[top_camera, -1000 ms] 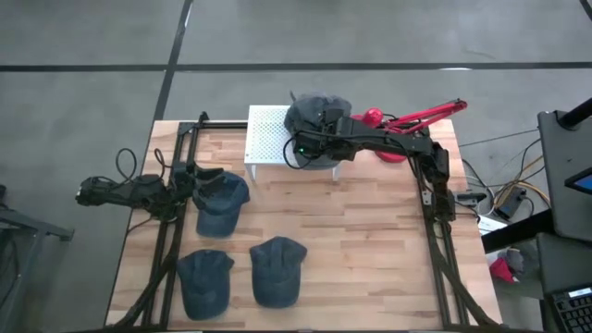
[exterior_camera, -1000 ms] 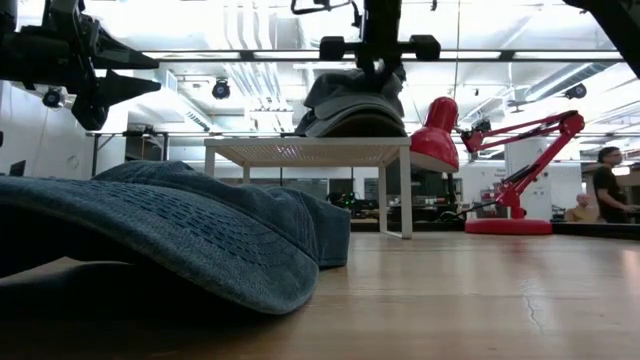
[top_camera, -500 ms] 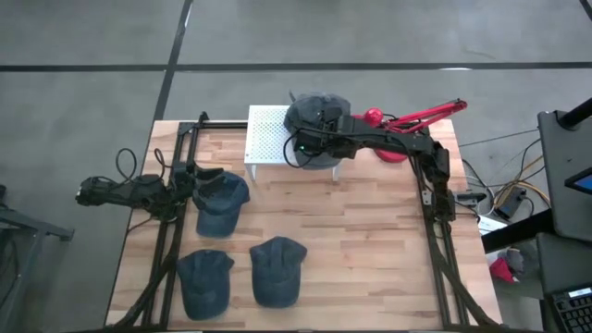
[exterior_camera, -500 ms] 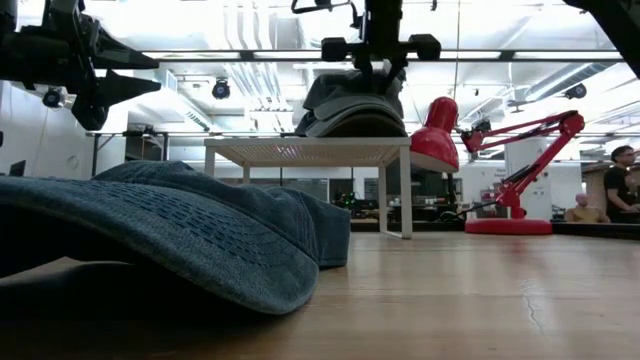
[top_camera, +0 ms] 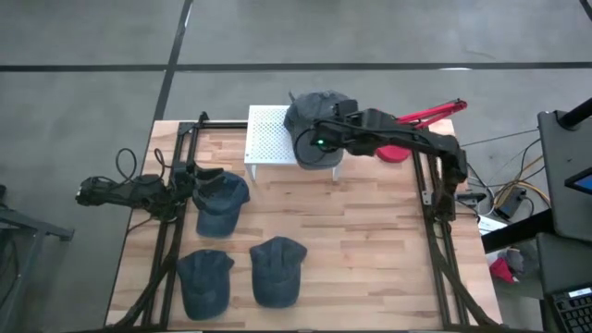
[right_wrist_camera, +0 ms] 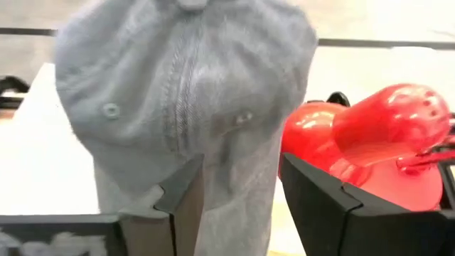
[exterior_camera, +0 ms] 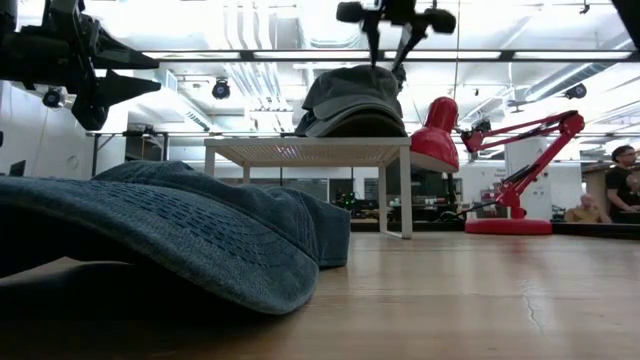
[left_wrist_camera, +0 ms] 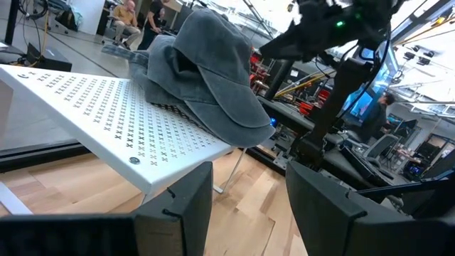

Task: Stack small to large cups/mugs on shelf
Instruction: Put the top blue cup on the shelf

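Grey caps (top_camera: 314, 111) lie stacked on the right end of the white perforated shelf (top_camera: 266, 137), the top one dome up (exterior_camera: 352, 92). My right gripper (exterior_camera: 390, 55) hangs open just above that stack, touching nothing; its wrist view looks down on the top cap's crown (right_wrist_camera: 178, 78). Three dark blue denim caps rest on the table: one (top_camera: 222, 199) beside my left gripper (top_camera: 188, 185), two (top_camera: 205, 277) (top_camera: 277, 268) nearer the front edge. My left gripper (left_wrist_camera: 245, 206) waits open at the table's left, facing the shelf (left_wrist_camera: 106, 114).
A red desk lamp (top_camera: 407, 129) stands at the back right, its shade (right_wrist_camera: 370, 135) close beside the cap stack. The shelf's left half (left_wrist_camera: 64, 99) is bare. Bare wood lies between the shelf and the front caps. People show in the room beyond.
My right gripper has opened and let go of the top grey cap, then risen straight up off it and drawn slightly toward the table's right. The cap stays on the stack on the shelf.
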